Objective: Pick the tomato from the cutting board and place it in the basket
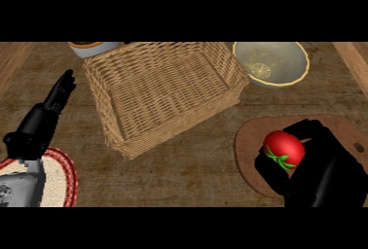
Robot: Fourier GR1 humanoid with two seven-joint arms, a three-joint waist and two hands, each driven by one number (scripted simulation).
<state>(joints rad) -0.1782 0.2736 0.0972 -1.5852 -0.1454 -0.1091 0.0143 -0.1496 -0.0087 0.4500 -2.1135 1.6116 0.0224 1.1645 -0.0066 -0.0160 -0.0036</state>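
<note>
So the counter top [187, 165] is this dark brown, kinda mottled wood-looking surface, seen from steeply above. Over on the right side there's a rounded brown cutting board [251, 155], and the right hand [323, 170] is sitting right on top of it, coming up from the lower edge. Its fingers [305, 127] are curled over the top of the tomato [284, 148] and the thumb side wraps in below it, so the hand is closed around the tomato with the red side and the green stem leaves still showing on the left. The tomato is still over the cutting board, well apart from the basket; can't really tell if it's lifted off the board or still resting on it. The wicker basket [161, 92] takes up the upper middle, square-ish and sitting at an angle to the view. Just beside its upper right corner is a yellowish bowl [271, 63], and at its upper left corner some greyish container with an orange rim [93, 47] peeks in. The left hand [57, 99] is over at the left, fingers straight and pointing up the view, holding nothing, just beside the basket's left edge without touching it. Its grey forearm [18, 187] lies over a plate with a red rim [61, 172] in the lower left corner.
</note>
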